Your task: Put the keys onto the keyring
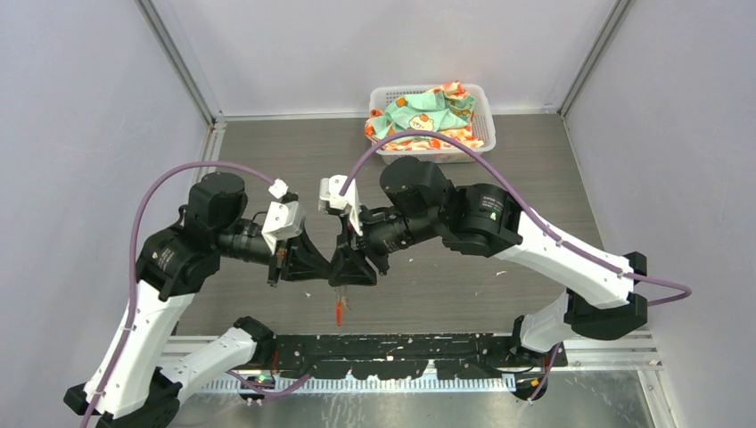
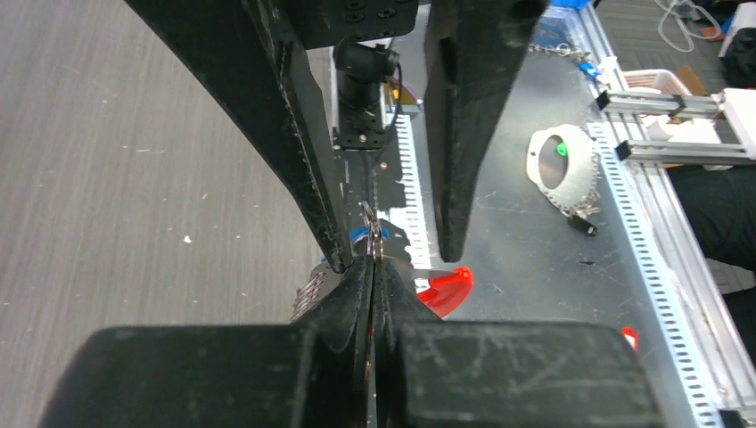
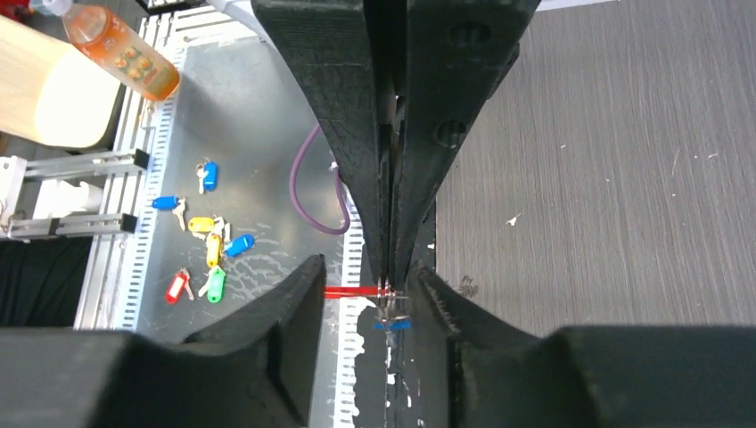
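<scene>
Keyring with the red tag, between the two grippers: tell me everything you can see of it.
The keyring is a thin grey metal ring with a small bunch of wire-like loops and an elongated red plastic tag. The left gripper is shut on it, ring poking out of the grip, loops on one side, tag hanging on the other. The open right gripper straddles it, one finger close beside the ring. A blue scrap shows next to it; whether it is attached is unclear.
</scene>
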Robot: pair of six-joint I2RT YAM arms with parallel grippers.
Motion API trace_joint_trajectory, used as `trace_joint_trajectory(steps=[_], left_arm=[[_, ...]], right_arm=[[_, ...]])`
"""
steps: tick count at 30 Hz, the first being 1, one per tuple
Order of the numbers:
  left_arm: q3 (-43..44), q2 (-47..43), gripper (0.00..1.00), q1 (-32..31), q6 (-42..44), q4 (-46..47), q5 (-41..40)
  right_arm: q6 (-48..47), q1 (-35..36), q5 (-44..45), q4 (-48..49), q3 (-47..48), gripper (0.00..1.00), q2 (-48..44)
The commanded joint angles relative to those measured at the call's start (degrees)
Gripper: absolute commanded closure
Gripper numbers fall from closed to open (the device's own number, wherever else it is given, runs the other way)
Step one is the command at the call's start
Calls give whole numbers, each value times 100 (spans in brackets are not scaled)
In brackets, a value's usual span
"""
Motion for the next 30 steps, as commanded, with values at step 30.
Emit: trace_joint_trajectory(steps=[30], left_arm=[[-668,-720,100,4,-2261,2854,33]], right_arm=[[1451,-510,-103,3016,-2435,65,-1876]])
